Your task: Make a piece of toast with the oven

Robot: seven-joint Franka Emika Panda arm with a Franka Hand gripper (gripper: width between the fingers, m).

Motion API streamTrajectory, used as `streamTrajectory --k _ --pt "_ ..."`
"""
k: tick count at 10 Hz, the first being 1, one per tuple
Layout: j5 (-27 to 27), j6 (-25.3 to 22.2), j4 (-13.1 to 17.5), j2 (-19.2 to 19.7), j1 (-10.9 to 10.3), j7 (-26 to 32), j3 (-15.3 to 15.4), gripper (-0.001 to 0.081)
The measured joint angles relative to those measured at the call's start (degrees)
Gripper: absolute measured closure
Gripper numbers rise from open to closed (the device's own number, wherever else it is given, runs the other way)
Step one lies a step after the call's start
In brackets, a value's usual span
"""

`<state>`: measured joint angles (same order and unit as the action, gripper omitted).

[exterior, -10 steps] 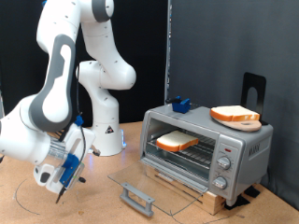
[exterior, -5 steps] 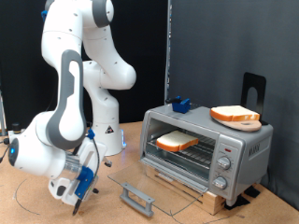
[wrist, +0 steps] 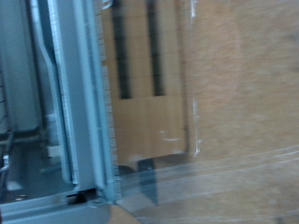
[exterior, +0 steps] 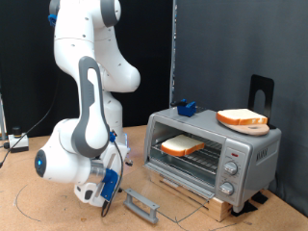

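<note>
The silver oven [exterior: 246,152] stands at the exterior view's right with its glass door [exterior: 166,191] folded down flat. One piece of toast [exterior: 181,146] lies on the wire rack inside. A second, similar slice [exterior: 242,118] lies on top of the oven. My gripper [exterior: 107,198] is low over the table, just to the exterior view's left of the door's handle [exterior: 142,204]; its fingers are not clear. The blurred wrist view shows the oven's metal frame [wrist: 79,103] and the glass door's edge [wrist: 234,173], with no fingers in it.
The oven rests on a wooden board [exterior: 227,204]. A small blue object [exterior: 185,108] sits on the oven's top, and a black stand [exterior: 261,91] rises at the back right. The robot's white base [exterior: 108,135] stands behind my arm. A cable loops on the table [exterior: 29,197].
My arm has swung down and towards the exterior view's right, bringing the gripper from the left edge to just beside the door handle. Oven and both slices have not moved.
</note>
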<state>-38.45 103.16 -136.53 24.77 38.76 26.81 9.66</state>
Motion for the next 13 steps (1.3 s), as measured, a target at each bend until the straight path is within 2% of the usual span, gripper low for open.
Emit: streamTrajectory --k 1,5,7,13 --pt "-0.8 -2.3 -0.6 -1.0 0.3 0.0 0.0 -0.0001" --pt "-1.9 -15.6 -0.4 -5.5 4.2 0.5 -0.4 -0.0001" --pt "-2.2 -17.6 -1.4 -8.8 4.3 -0.2 0.0 -0.0001" --pt "-4.9 -20.8 -6.5 -18.0 2.9 -1.9 4.4 -0.0001"
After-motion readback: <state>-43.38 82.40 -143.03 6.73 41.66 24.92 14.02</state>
